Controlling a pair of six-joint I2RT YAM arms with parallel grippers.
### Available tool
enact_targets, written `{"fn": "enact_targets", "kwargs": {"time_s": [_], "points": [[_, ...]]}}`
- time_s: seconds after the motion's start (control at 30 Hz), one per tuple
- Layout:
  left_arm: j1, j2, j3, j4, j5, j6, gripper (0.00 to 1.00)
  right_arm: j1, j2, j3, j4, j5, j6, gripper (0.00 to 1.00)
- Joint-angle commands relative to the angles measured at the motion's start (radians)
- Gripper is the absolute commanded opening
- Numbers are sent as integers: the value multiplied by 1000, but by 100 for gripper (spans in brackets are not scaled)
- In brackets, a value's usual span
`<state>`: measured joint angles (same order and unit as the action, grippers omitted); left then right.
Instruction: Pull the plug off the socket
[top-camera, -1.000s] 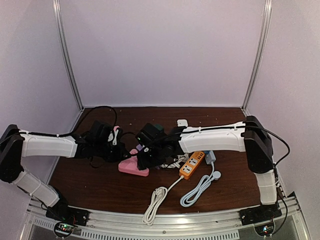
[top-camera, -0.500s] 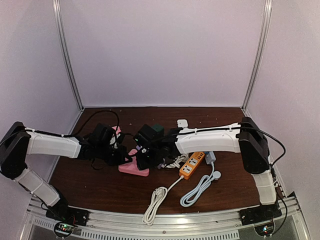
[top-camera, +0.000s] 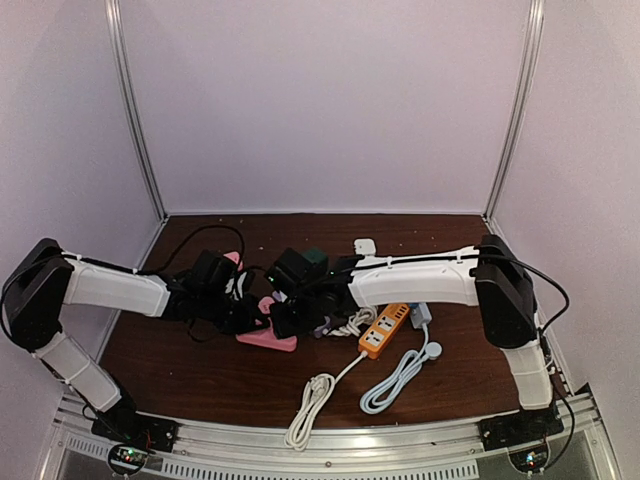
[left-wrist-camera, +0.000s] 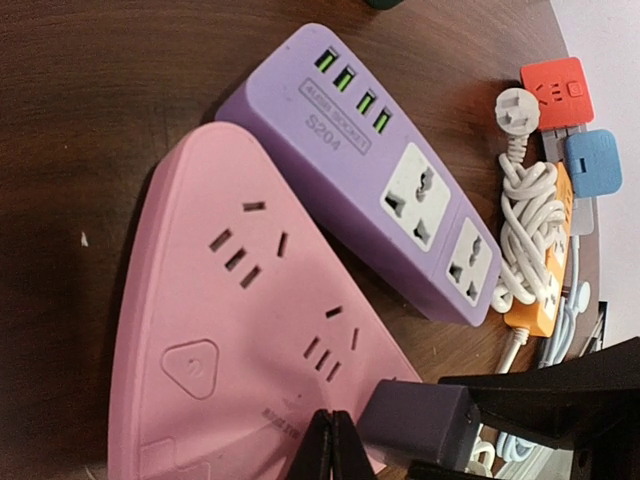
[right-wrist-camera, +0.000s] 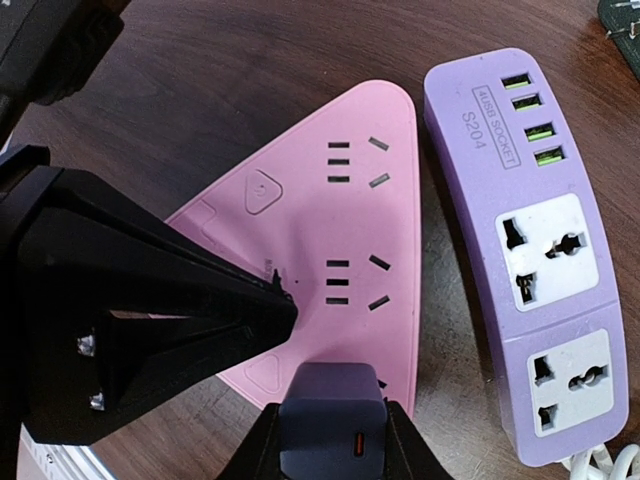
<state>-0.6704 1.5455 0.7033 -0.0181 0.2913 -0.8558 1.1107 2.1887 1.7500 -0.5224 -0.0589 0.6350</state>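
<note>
purple strip (right-wrist-camera: 530, 250) beside pink socket (right-wrist-camera: 330, 230), cables (left-wrist-camera: 525, 230) beyond

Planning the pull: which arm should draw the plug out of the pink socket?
Right: the right gripper clamps the plug on both sides; the left gripper is shut, tips on the pink socket.

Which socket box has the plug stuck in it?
The pink socket box, the triangle one: the dark plug sticks out of it. The purple socket box beside it has only empty holes.
</note>
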Motion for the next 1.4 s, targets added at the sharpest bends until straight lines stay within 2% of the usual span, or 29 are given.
{"fn": "enact_targets", "kwargs": {"time_s": [0.0,0.3,0.7,1.37], "points": [[-9,25,-8,12,-16,-31,2,9,14,17,4,41,-1,19],[-9,48,-40,-32,-68,-41,0,9,0,20,17,65,5,14],[-9,86,-44,-98,-89,-13,0,2,-19,52,0,93,-2,14],[-8,100,-91,-105,-98,-5,0,-26,-17,114,-38,80,-24,14]]}}
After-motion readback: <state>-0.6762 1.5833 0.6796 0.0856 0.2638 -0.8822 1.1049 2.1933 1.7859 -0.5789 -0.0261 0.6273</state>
